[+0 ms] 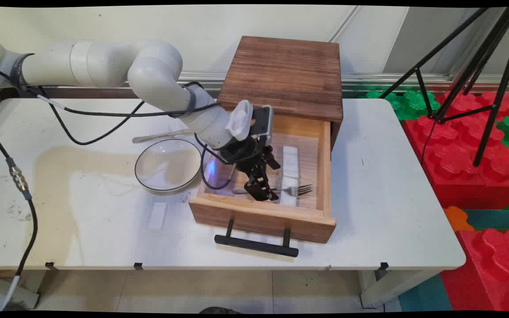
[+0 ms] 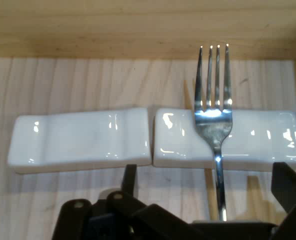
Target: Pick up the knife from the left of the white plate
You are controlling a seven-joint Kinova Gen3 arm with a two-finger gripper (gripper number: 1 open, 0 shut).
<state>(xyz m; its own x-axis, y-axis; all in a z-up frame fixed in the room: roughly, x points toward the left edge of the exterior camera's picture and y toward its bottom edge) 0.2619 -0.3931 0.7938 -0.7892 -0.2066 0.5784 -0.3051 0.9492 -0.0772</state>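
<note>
Centre frame, the gripper [image 1: 264,191] reaches into the open drawer [image 1: 325,154], fingers parted around a fork [image 2: 214,120] handle (head propped on a white rest [image 2: 258,137]).

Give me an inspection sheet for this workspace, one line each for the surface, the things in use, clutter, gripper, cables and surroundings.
Surface: white table, stained tan at its left.
Things in use: fork in the open wooden drawer, its neck across one of two white rests lying end to end.
Clutter: glass bowl, spoon, third white rest on the table.
Gripper: gripper is down in the drawer over the fork's handle; open.
Cables: black cables hang from the arm.
Surroundings: tripod, red and green foam blocks at right.
</note>
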